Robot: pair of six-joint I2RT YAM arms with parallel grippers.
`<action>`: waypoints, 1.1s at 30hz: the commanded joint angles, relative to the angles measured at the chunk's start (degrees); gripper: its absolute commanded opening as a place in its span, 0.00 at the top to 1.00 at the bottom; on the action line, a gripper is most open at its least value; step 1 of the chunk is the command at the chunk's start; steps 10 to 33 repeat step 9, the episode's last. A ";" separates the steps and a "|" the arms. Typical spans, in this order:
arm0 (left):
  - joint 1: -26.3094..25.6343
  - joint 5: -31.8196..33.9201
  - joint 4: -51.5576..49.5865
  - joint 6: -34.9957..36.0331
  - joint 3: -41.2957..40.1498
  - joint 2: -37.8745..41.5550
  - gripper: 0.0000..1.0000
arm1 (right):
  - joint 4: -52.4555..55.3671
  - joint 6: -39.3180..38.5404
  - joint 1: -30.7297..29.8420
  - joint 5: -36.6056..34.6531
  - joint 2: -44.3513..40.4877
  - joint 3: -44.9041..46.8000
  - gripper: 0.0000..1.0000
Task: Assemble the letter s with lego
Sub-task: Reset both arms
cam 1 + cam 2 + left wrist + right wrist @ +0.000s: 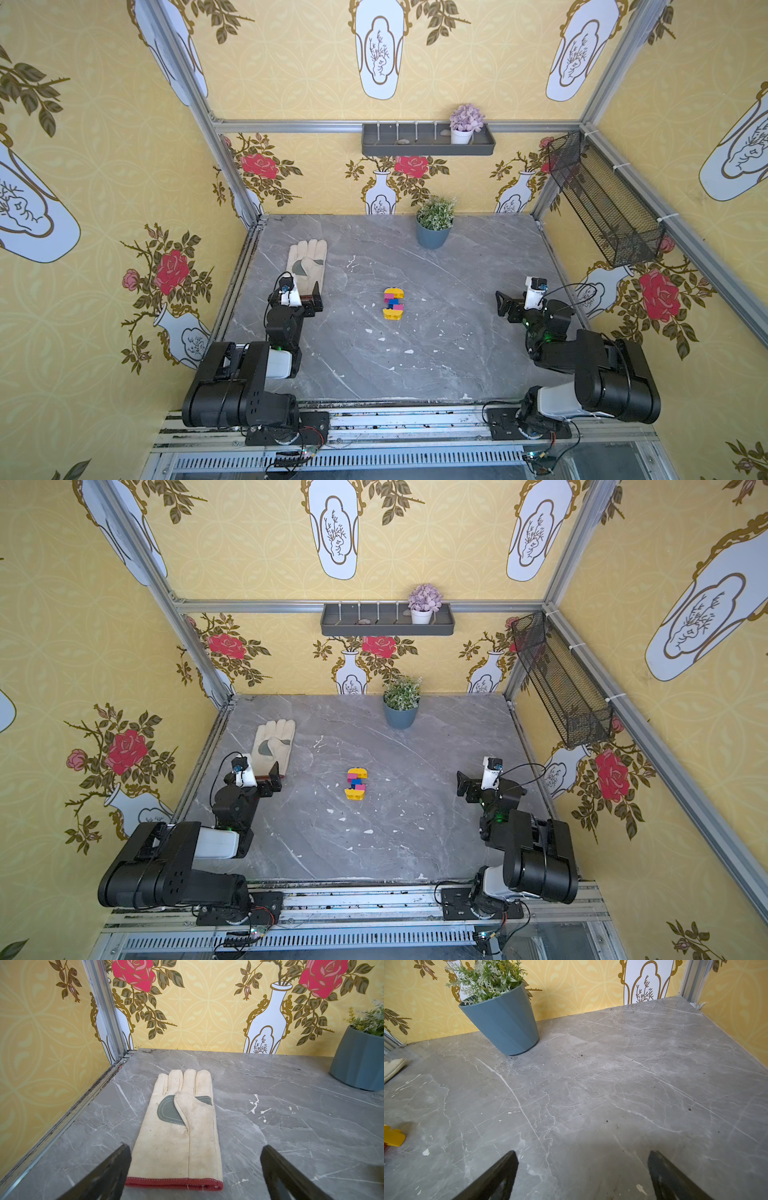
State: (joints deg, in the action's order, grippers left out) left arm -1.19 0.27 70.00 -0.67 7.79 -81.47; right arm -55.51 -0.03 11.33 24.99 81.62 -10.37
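Letter s (393,304): you find it lying flat near the middle of the table (457,365), well apart from both grippers. Its bricks are joined: a yellow bar at the far end, a yellow bar at the near end, pink pieces next to them and blue in the centre. Nothing touches it.
Yellow brick (393,1137): in the right wrist view you see only one corner of it, at the border of the picture.
Left arm: its base sits at the near left corner. The links are folded back on themselves and the wrist points toward the far edge.
Left gripper (194,1145): the jaws stand wide apart and hold nothing. In the left wrist view the fingers are on either side of the glove's red cuff. They do not touch the glove.
Right arm: its base sits at the near right corner. It is folded in the same way, with the wrist close to the right edge.
Right gripper (582,1151): it is spread wide and empty, over bare table.
Glove (307,266): it lies flat along the left edge, palm up, with its fingers toward the far edge.
Plant pot (433,232): it is blue and stands upright at the far edge.
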 commanded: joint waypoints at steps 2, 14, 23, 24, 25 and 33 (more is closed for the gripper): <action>0.11 0.08 2.17 -0.33 -0.18 0.04 0.01 | -2.00 -0.32 -0.01 0.39 0.01 -0.18 0.02; 0.04 0.12 2.16 -0.31 -0.18 0.00 0.01 | -1.07 -0.66 -0.96 -1.13 0.44 -0.88 0.02; 0.04 0.12 2.16 -0.31 -0.18 0.00 0.01 | -1.07 -0.66 -0.96 -1.13 0.44 -0.88 0.02; 0.04 0.12 2.16 -0.31 -0.18 0.00 0.01 | -1.07 -0.66 -0.96 -1.13 0.44 -0.88 0.02; 0.04 0.12 2.16 -0.31 -0.18 0.00 0.01 | -1.07 -0.66 -0.96 -1.13 0.44 -0.88 0.02; 0.04 0.12 2.16 -0.31 -0.18 0.00 0.01 | -1.07 -0.66 -0.96 -1.13 0.44 -0.88 0.02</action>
